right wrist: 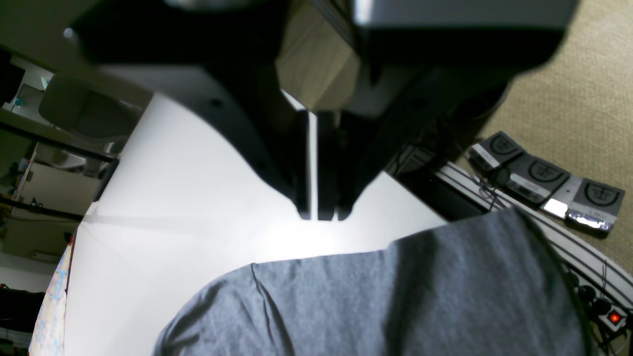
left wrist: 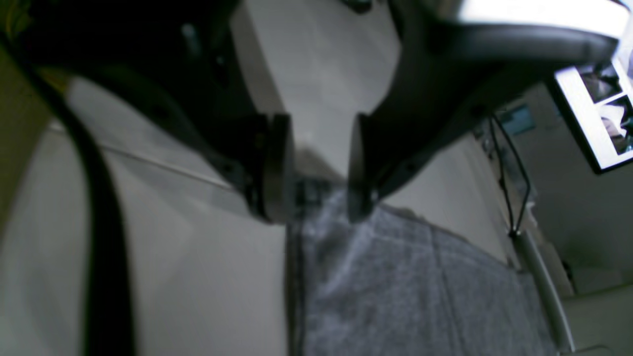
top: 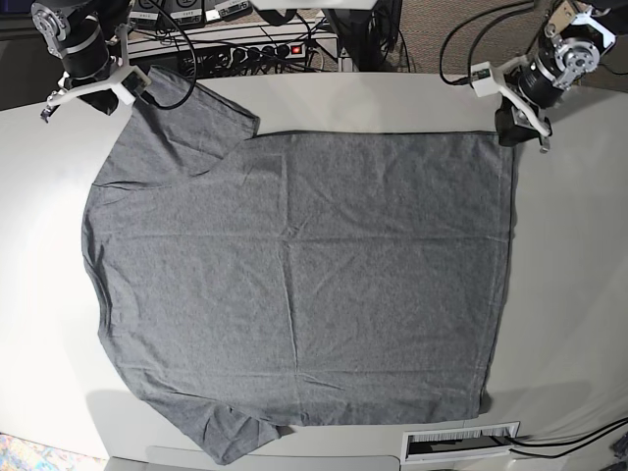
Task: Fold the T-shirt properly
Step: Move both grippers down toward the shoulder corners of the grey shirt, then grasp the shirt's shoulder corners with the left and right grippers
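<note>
- White tabletop (top: pixel 569 294) fills the base view, with a power strip (top: pixel 280 49) and cables beyond its far edge.
- The T-shirt (top: pixel 294 285) lies spread flat across the table, grey and lightly wrinkled, hem to the right, one sleeve at the far left and the other at the near left.
- The left gripper (left wrist: pixel 320 168) sits at the far right corner of the hem, jaws partly open with the cloth's edge just below them; nothing is pinched.
- The right gripper (right wrist: pixel 319 215) hovers by the far left sleeve, jaws nearly together, holding nothing, bare table under its tips.
- Three foot pedals (right wrist: pixel 546 180) rest on the carpet beyond the table.
</note>
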### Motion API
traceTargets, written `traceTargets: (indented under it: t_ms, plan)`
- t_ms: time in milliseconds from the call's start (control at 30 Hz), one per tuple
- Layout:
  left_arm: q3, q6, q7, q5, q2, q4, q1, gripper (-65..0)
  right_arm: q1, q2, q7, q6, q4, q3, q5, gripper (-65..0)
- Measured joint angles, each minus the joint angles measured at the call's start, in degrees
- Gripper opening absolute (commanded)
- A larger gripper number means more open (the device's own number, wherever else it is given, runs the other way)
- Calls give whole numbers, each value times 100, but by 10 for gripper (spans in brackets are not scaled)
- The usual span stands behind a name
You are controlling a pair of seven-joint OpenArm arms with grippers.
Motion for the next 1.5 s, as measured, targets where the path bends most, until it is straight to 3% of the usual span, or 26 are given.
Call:
traceTargets:
  t_ms: [167,567,800,1167,1500]
  plan:
    - [37,-87,133,-7,-186,214,33,-439,0,-4,-2,0,0,0,-2,-619]
    - [39,-369,15,-240,-219,278,-63,-439,0,-2,-44,0,0,0,-2,-619]
    - [35,-1001,-7,-592,-216,289,-420,-439,0,-2,-90,0,0,0,-2,-619]
    - [57,-1187,4,-1005,-203,210,-881,-440,0,-4,-109,-2,0,0,-2,-619]
    - [57,-1185,22,-1102,-201,210,-955,-650,0,-9,-107,0,0,0,-280,-619]
